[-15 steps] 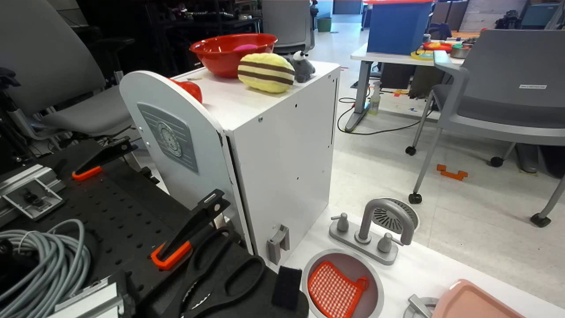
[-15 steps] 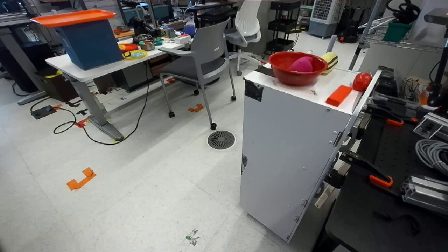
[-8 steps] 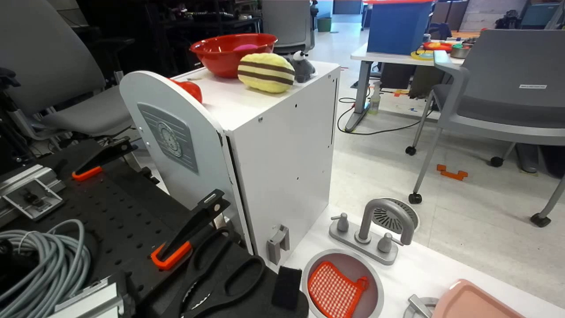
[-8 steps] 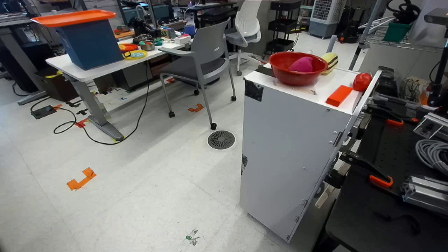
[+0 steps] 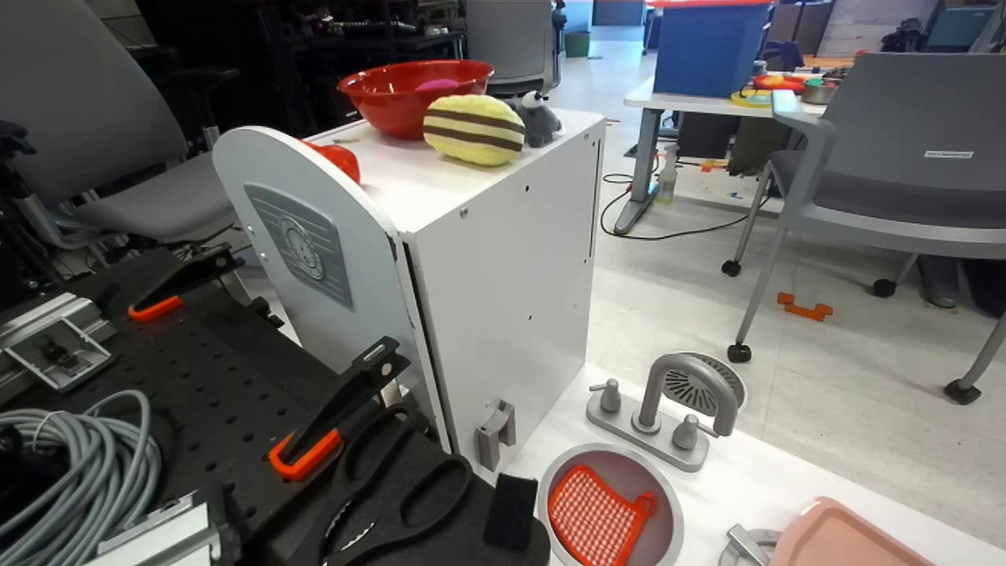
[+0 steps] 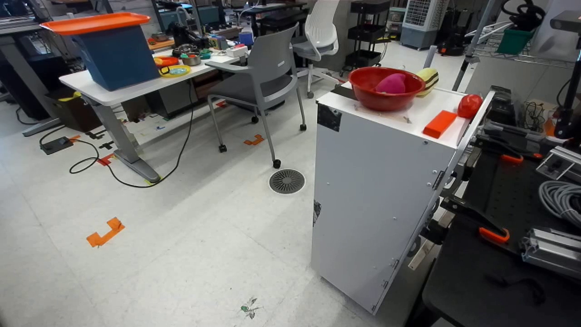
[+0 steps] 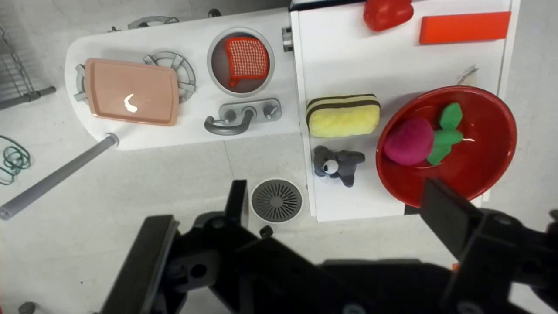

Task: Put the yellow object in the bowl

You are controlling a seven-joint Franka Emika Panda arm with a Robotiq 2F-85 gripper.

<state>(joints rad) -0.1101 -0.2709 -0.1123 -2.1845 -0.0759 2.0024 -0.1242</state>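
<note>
Gripper nearest, jaws spread wide, nothing between. In wrist view one jaw overlaps bowl; low pass might clip rim, tip it. Pink toy inside takes up room; added load could roll out. Grey toy next: just beside yellow cushion, so could get pinched along with it. Cushion sits on cabinet, near edge: sideways nudge might send it over.

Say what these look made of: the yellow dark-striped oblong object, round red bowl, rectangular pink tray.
Yellow dark-striped oblong plush object: matte fabric, likely fleece; surface looks fuzzy, edges softly rounded. Filling hidden.
Round red plastic-looking bowl: probably plastic, glossy; bright glints on its surface. Coated metal not excluded.
Rectangular pink plastic-looking tray: probably plastic, smooth, some gloss; crisp highlight, rounded corners.
</note>
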